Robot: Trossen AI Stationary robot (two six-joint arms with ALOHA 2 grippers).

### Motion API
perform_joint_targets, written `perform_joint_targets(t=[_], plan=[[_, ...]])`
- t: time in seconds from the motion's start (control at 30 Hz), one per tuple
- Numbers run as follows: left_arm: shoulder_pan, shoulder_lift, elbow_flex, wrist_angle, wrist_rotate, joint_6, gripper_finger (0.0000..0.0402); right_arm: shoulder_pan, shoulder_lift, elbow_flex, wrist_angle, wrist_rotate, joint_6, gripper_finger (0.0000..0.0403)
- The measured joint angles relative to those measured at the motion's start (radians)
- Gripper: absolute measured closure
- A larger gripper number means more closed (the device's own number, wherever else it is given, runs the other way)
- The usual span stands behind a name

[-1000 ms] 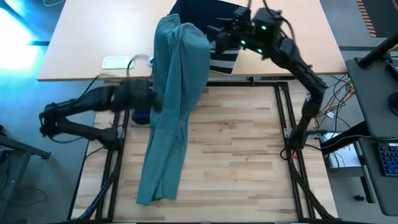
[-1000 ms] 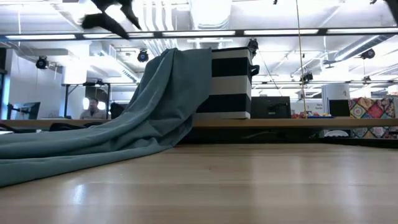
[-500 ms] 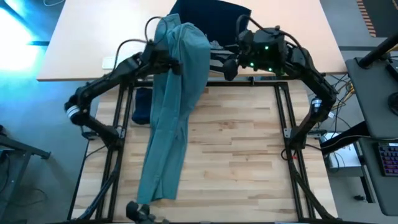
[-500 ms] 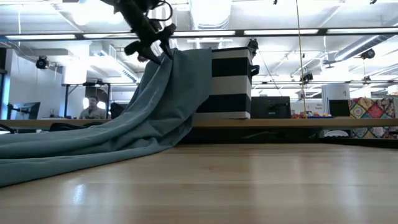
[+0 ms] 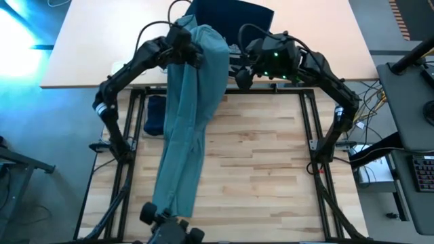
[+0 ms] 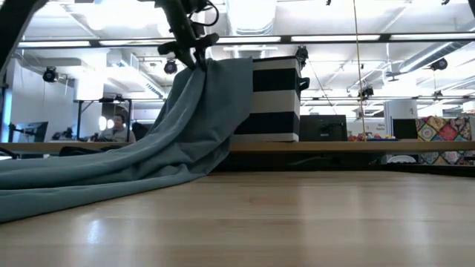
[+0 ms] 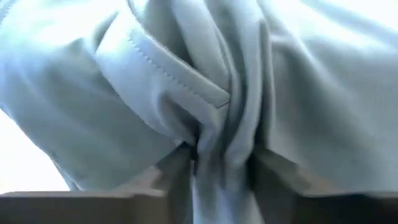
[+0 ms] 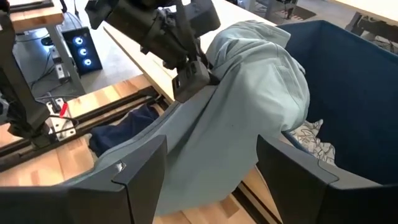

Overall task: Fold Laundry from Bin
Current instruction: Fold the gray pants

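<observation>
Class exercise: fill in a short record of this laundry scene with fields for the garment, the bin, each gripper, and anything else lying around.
garment: teal cloth draped from the bin's rim down across the table
bin: navy, striped, on the far table; patterned cloth inside
left gripper: pinching a fold of the teal cloth near the bin
right gripper: open, beside the bin, holding nothing
other: navy garment by the table's left edge

We see pale teal-green cloth (image 7: 155, 106) filling nearly the whole view, bunched into deep folds with a stitched hem running across. Our left pincer (image 7: 217, 165) has its two fingers (image 7: 171, 171) pressed on a gathered ridge of that cloth.
</observation>
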Motion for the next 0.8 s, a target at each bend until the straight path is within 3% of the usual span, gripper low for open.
perform_joint_targets(t=[0.1, 0.17, 0.4, 0.5, 0.63, 0.8], plan=[[0.000, 0.030, 0.080, -0.065, 0.002, 0.017, 0.0363, 0.000, 0.000, 0.000, 0.000, 0.000, -0.016, 0.0160], [0.000, 0.030, 0.132, -0.086, 0.010, 0.022, 0.0387, 0.000, 0.000, 0.000, 0.000, 0.000, -0.022, 0.0159], [0.051, 0.022, 0.346, -0.168, 0.012, 0.080, 0.0398, 0.000, 0.000, 0.000, -0.012, -0.009, -0.025, 0.0161], [0.122, 0.006, 0.332, -0.145, 0.037, 0.098, 0.0399, 0.000, 0.001, -0.004, -0.023, -0.009, -0.023, 0.0158], [0.222, 0.034, 0.314, -0.154, 0.190, 0.114, 0.0399, 0.000, 0.002, -0.011, -0.025, -0.009, 0.021, 0.0152], [0.278, 0.085, 0.309, -0.163, 0.218, 0.177, 0.0379, 0.000, 0.002, -0.024, -0.022, -0.008, 0.036, 0.0142]])
